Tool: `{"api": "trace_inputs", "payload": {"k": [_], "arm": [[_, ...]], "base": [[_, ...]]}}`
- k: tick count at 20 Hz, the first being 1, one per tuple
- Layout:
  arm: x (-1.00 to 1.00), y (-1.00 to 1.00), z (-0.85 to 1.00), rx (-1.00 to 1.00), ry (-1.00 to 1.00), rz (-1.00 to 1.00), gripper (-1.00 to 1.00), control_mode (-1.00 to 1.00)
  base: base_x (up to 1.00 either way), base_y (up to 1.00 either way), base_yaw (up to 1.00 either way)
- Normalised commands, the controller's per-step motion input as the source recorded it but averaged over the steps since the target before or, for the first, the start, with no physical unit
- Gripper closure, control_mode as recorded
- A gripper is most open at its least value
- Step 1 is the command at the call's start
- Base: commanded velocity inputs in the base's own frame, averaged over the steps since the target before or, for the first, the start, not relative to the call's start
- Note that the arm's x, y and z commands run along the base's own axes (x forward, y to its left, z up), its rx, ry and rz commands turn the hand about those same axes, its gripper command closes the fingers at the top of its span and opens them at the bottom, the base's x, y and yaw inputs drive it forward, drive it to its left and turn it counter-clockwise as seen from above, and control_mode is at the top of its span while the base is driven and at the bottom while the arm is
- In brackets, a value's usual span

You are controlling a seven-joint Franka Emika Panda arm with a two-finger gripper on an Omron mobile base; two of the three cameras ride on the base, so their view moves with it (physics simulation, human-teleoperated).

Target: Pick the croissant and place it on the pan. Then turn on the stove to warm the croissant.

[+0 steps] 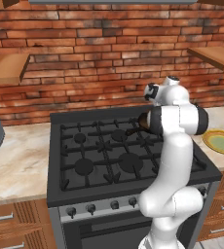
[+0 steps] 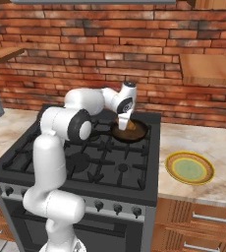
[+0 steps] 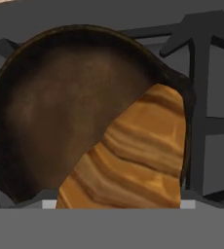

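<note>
From the left base view, the white arm rises in front of the stove (image 1: 109, 151) and blocks most of the pan (image 1: 142, 120), whose dark rim and short handle peek out at the arm's left over the rear right burner; the claw itself is behind the arm there, and a yellow-green plate (image 1: 222, 141) lies on the bench (image 1: 16, 160) well to its right. From the right base view, the claw (image 2: 125, 125) points down into the pan (image 2: 134, 134), which sits on the back right grate, and the croissant (image 2: 130, 126) shows as a golden-brown lump right at the claw's tip, inside the pan's rim; whether it is clamped or just released I cannot tell. The plate (image 2: 189, 168) lies on the bench nearer the camera and to the claw's right. In the hand view the croissant (image 3: 133, 155) looms directly below the claw, over the brown inside of the pan (image 3: 60, 112), with black grate bars beyond.
</note>
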Motion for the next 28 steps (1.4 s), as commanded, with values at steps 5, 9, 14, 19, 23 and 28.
{"api": "trace_inputs", "payload": {"k": [5,9,14,19,23,28], "arm": [[0.06,0.0,-0.13,0.0,0.0,0.0,1.0,-1.0],[0.09,-0.01,-0.12,0.0,0.0,0.0,1.0,-1.0],[0.24,-0.13,-0.05,0.0,0.0,0.0,1.0,-1.0],[0.19,-0.17,-0.09,0.0,0.0,0.0,1.0,-1.0],[0.18,-0.01,-0.16,0.0,0.0,0.0,1.0,-1.0],[0.2,0.0,-0.19,0.0,0.0,0.0,1.0,-1.0]], "base": [[0.0,0.0,0.0],[0.0,0.0,0.0],[0.0,0.0,0.0],[0.0,0.0,0.0],[0.0,0.0,0.0],[0.0,0.0,0.0]]}}
